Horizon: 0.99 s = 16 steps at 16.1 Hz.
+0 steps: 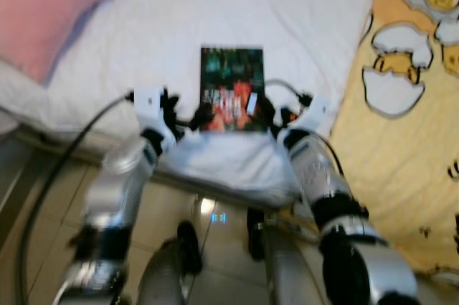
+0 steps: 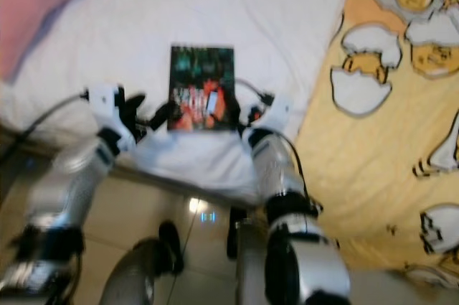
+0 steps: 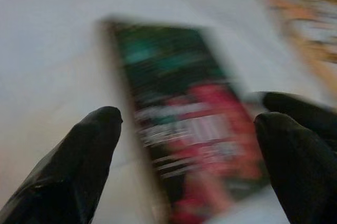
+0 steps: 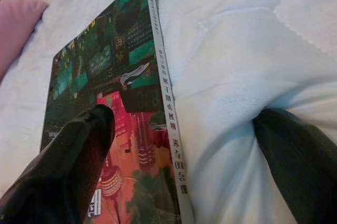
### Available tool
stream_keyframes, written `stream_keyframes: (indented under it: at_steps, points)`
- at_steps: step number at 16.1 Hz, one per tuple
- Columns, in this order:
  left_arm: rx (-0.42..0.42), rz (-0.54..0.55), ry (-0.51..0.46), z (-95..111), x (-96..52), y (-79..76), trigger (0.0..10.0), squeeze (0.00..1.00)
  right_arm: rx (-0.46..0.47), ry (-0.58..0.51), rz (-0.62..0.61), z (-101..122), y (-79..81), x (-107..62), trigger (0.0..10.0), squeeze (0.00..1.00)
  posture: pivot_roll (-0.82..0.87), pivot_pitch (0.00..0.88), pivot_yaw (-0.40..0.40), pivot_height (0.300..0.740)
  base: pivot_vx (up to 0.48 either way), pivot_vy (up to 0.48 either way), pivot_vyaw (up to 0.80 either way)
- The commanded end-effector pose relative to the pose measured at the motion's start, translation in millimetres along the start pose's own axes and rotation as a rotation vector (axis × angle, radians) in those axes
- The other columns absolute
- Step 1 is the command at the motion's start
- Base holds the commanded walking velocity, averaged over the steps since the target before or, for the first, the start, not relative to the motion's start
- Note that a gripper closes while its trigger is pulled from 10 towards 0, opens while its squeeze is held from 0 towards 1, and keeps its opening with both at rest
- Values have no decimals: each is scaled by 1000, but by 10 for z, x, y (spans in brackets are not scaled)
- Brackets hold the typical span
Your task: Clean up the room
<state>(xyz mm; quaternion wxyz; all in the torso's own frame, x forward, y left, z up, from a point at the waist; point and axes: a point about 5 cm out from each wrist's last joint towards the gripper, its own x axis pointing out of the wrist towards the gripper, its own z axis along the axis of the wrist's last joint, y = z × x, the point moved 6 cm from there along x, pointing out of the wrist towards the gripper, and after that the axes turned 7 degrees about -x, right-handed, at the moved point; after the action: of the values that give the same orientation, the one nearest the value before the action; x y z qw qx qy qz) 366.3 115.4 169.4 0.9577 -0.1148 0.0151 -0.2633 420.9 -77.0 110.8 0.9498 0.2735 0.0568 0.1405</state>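
Right gripper (image 4: 181, 150) wide open at book (image 1: 232, 88): one finger on cover, other pressed into white bed sheet (image 1: 287, 18) beside book's spine. Left gripper (image 3: 187, 153) wide open at book's other side, fingers apart from it. Book flat on sheet. Pink pillow (image 1: 50, 3) far from book. Yellow blanket (image 1: 401, 140) past right gripper.
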Motion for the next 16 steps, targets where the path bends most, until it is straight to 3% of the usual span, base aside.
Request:
stream_keyframes:
  at_steps: [1, 3, 5, 8, 10, 14, 15, 16]
  points:
    - [-10, -67, 58, -104, -66, -158, 10000, 0, 12, 25, 94, -69, 251, 24, 10000, 0, -111, 361, -28, 740, 0, 0, 0]
    - [-30, -143, 122, -207, -170, -352, 10000, 0, 80, 57, 125, -131, 343, 10, 10000, 0, -114, 359, -32, 740, 0, 0, 0]
    - [-7, -257, 220, -424, -311, -632, 10000, 0, 201, 178, 141, -430, 382, -77, 10000, 0, -113, 360, -38, 740, 0, 0, 0]
    - [-20, -276, 257, -486, -381, -743, 10000, 0, 172, 190, 156, -465, 448, -191, 10000, 0, -114, 361, -40, 740, 0, 0, 0]
    - [-27, -272, 268, -500, -387, -739, 10000, 0, 166, 247, 157, -589, 447, -263, 10000, 0, -127, 361, -37, 740, 0, 0, 0]
    - [-29, -279, 273, -482, -342, -746, 10000, 0, 163, 425, 123, -1086, 428, -269, 10000, 0, -131, 360, -18, 740, 0, 0, 0]
    - [-30, -283, 273, -471, -336, -759, 10000, 0, 161, 447, 116, -1146, 442, -267, 4471, 0, -127, 360, -16, 740, 0, 0, 0]
    - [-30, -290, 273, -459, -331, -775, 10000, 0, 150, 466, 107, -1199, 472, -255, 0, 0, -119, 358, -15, 740, 0, 0, 0]
